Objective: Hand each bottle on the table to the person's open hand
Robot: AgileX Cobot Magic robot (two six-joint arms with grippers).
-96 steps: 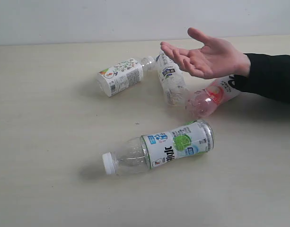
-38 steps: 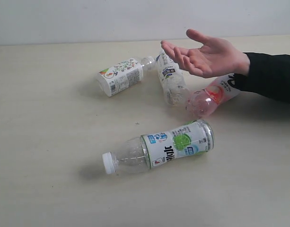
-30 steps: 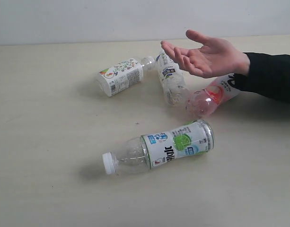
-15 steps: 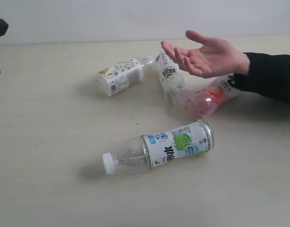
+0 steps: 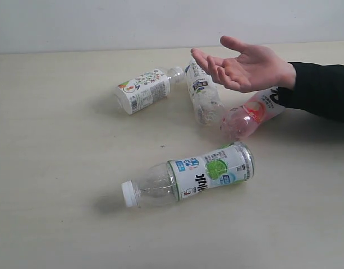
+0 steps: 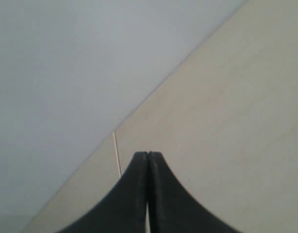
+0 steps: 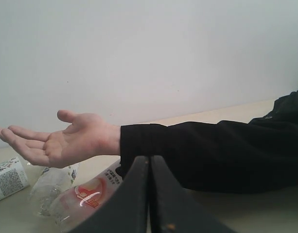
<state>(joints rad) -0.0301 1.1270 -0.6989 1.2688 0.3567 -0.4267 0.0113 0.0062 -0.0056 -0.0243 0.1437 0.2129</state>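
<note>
- Step in hand, as I judge it: the very start. All four bottles lie on their sides on the tabletop [image 5: 59, 168], none is lifted, and neither arm shows in the exterior view.
- The left tool [image 6: 148, 155] has its jaws pressed together with nothing between them, over bare tabletop; the right tool [image 7: 149, 159] is likewise closed and empty, facing the person's black sleeve [image 7: 212, 150].
- The person's open hand [image 5: 242, 67] hovers palm up, fingers spread, above the far cluster.
- Lime-green-labelled bottle [image 5: 188, 178]: clear, white cap, nearest the camera and well apart from the others.
- Fruit-print bottle [image 5: 143, 89]: white label, far left of the cluster.
- Slim blue-labelled bottle [image 5: 203, 95]: partly under the fingers.
- Pink bottle [image 5: 251, 113]: beneath the wrist, cap end hidden; whether it touches the slim one I cannot tell.
- Next move, in my view: spread one tool's jaws wide, descend across a bottle's body, probably the isolated lime-green one, clamp, and carry it to the palm.
</note>
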